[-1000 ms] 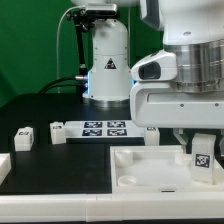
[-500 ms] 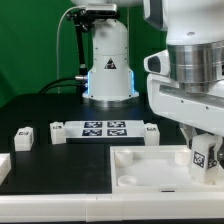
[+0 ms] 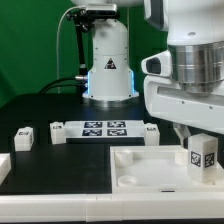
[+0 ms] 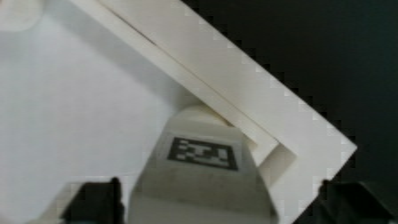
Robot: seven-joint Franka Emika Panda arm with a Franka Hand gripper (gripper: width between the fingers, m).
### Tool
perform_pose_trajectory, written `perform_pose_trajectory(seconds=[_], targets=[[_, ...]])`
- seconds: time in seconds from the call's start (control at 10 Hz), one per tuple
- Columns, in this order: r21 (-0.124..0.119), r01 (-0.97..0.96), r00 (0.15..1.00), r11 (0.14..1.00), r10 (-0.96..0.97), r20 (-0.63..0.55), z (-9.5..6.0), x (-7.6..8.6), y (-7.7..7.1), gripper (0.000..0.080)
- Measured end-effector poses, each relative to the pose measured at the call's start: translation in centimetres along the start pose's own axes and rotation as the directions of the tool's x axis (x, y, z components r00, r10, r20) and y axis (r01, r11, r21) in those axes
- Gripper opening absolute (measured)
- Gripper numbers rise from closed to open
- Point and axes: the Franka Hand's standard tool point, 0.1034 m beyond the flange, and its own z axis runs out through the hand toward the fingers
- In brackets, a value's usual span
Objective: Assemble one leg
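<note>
Landmark: the tray (image 3: 140, 172), the large recessed white part, is taken as the reference for all positions.
Leg location: the leg (image 3: 203, 158) rests in the tray, at the tray's end toward the exterior view's right.
Leg axis: the long axis is judged to be near upright and slightly tilted, with the marker face turned toward the exterior camera.
Direction from tool: the leg lies directly between the fingers of the gripper (image 3: 202, 150), so no approach is required. Two arms are fitted.
Gripper state: one dark finger (image 4: 98, 198) is seen on either side of the leg (image 4: 205, 150). The leg is judged to be released, although pad contact is blurred in the wrist view.
Governing relation: the tray rim (image 4: 222, 65) runs just beside the leg. The placement is judged to depend on alignment with a seat near the tray corner, and a round seat can be made out.
Other parts: loose blocks (image 3: 57, 133) and the marker board (image 3: 100, 128) lie beyond the tray's far edge, well apart from the gripper.
</note>
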Motion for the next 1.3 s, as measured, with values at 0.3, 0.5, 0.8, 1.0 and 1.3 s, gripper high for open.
perform_pose_trajectory(seconds=[0.3, 0.5, 0.8, 1.0, 1.3], targets=[[-0.001, 0.353, 0.936, 0.936, -0.353, 0.001, 0.06, -0.10, 0.00, 0.0643], [-0.002, 0.526, 0.850, 0.850, -0.526, 0.001, 0.05, -0.01, 0.07, 0.0648], [-0.004, 0.754, 0.657, 0.657, -0.754, 0.003, 0.13, 0.08, 0.19, 0.0649], [-0.004, 0.885, 0.466, 0.466, -0.885, 0.003, 0.12, 0.16, 0.25, 0.0649], [-0.004, 0.890, 0.457, 0.457, -0.890, 0.002, 0.12, 0.24, 0.31, 0.0638]])
